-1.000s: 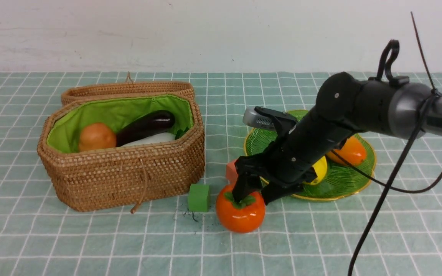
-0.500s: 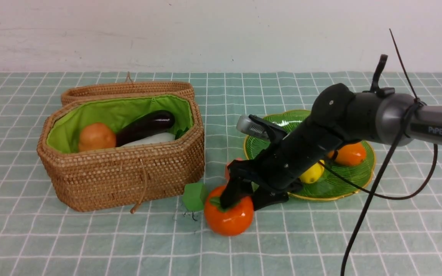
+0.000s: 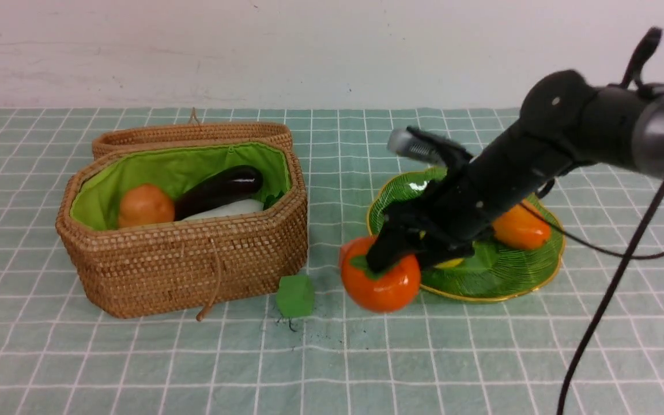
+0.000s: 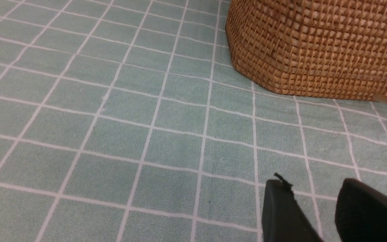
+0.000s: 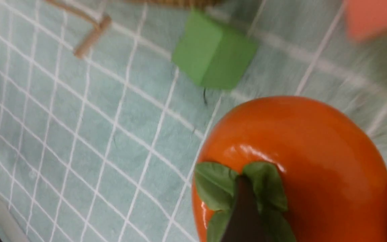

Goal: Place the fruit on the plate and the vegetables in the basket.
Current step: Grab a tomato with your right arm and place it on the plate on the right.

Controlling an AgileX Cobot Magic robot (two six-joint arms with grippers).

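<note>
Overhead, right claw (image 3: pixel 396 259) apparently clamps persimmon (image 3: pixel 382 282) above checked green tablecloth (image 3: pixel 136 357), white wall (image 3: pixel 251 52) behind.

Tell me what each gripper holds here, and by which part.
The right gripper holds the persimmon, one finger on its leaf cap, the other down its side. The left gripper holds nothing.
</note>
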